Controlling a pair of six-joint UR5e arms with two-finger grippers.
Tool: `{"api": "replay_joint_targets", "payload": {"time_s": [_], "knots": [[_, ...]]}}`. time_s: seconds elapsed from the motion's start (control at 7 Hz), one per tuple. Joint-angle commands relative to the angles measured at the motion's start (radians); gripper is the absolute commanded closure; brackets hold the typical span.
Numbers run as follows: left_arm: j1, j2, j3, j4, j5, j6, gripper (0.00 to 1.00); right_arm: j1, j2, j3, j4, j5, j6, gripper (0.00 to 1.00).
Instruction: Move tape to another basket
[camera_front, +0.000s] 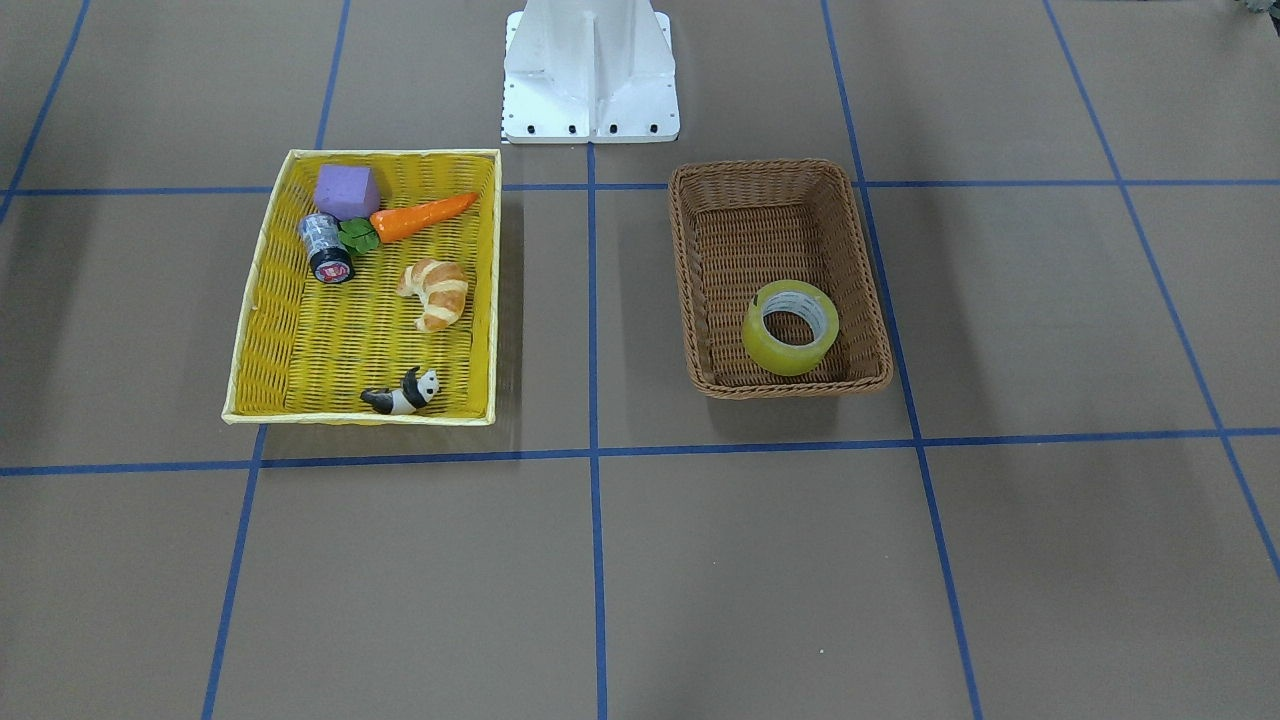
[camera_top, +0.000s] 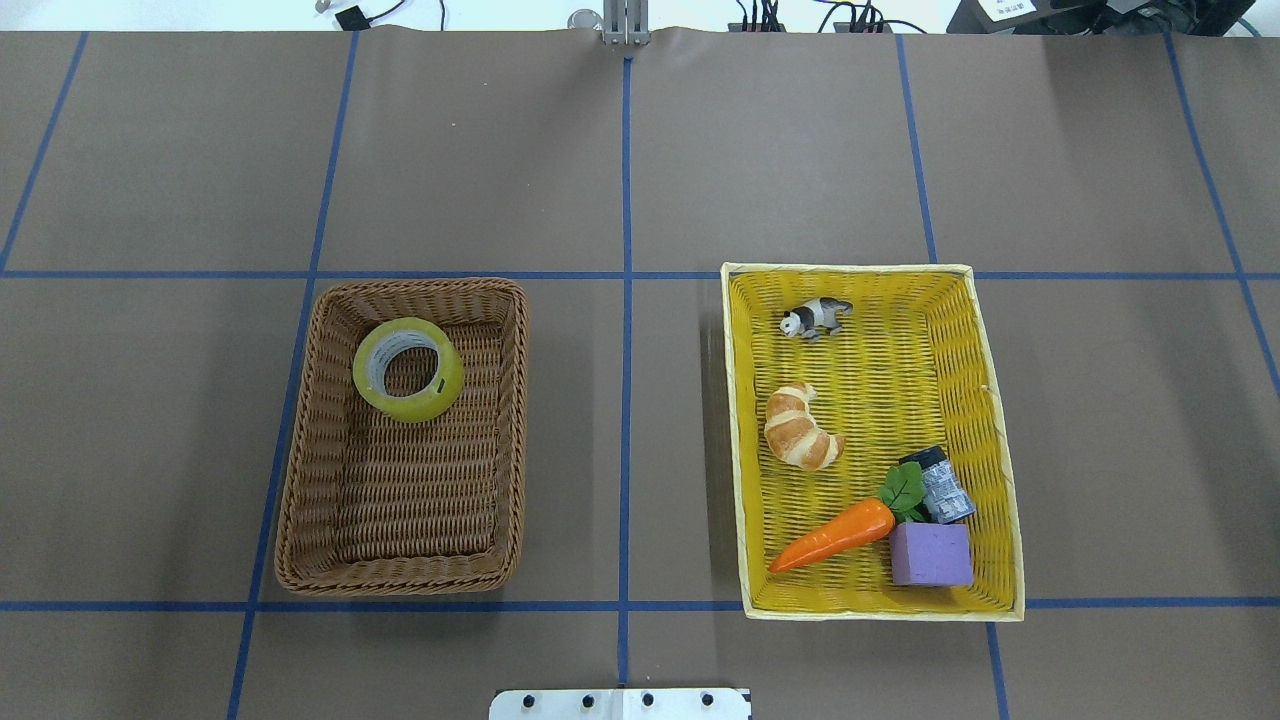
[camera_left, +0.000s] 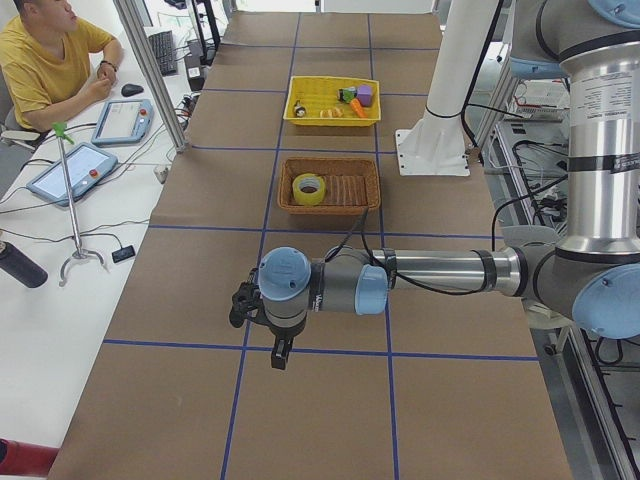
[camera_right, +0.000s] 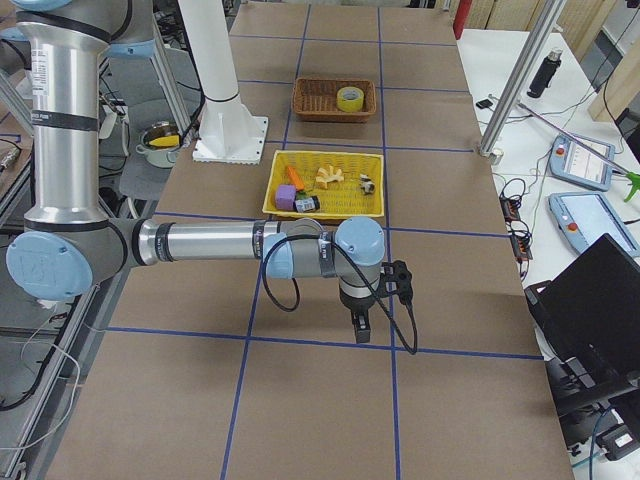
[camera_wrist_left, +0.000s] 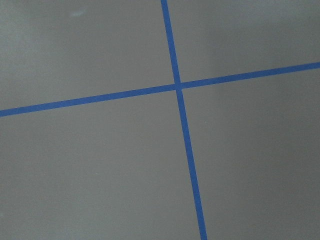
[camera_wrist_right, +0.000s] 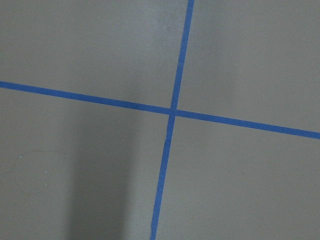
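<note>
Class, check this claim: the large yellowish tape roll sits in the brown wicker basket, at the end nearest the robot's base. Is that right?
No. The tape does sit in the basket, but at the end farthest from the robot's base, not nearest; the overhead exterior view shows it.

The tape (camera_top: 415, 408) lies in the basket (camera_top: 300, 470), on the bench (camera_top: 620, 150) at the robot's left; the tray (camera_top: 736, 450) sits at its right.

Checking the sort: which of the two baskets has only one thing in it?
The deep brown wicker basket: it holds only the yellowish tape roll. The shallow yellow tray holds five items.
</note>
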Motion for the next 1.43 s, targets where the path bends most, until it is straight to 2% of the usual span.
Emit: {"api": "replay_joint_targets", "payload": {"time_s": [0.0,1.29], "knots": [[0.000,0.000,0.000,0.000,0.009,-0.001,0.01,-0.001,-0.004,0.000,0.000,0.004,0.001,0.00],[0.000,0.029,-0.001,0.000,0.009,0.000,0.01,0.001,-0.016,-0.004,-0.001,0.006,0.012,0.00]]}}
